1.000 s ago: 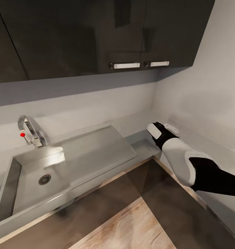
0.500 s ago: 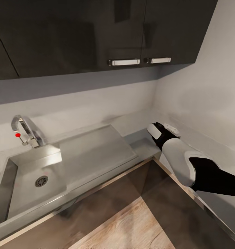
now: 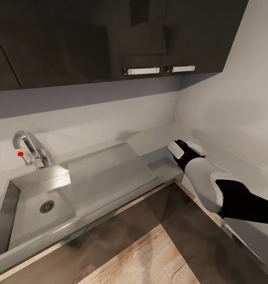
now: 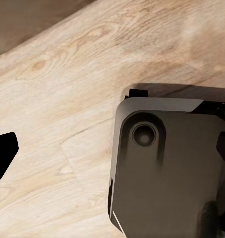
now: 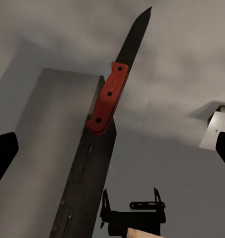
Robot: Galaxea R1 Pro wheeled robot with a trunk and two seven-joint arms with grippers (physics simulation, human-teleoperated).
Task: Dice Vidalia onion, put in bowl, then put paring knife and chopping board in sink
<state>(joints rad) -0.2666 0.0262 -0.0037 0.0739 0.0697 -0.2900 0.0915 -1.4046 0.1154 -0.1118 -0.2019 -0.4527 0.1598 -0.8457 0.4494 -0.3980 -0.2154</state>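
Your head camera looks down on the long light-grey countertop (image 3: pixel 165 167) and the rectangular grey steel sink (image 3: pixel 70 189), basin at the worktop's left end — drainboard wing toward the corner. Your right gripper (image 3: pixel 186 148) hangs over that corner; its jaw opening I cannot tell. The red-handled, dark-bladed paring knife (image 5: pixel 113 91) appears in your right wrist view.

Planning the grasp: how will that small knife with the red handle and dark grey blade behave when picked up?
The small red-handled, dark-bladed paring knife looks slim and short, so probably light and stiff. Its flat, riveted red handle likely won't roll, though it may pivot in a loose pinch.
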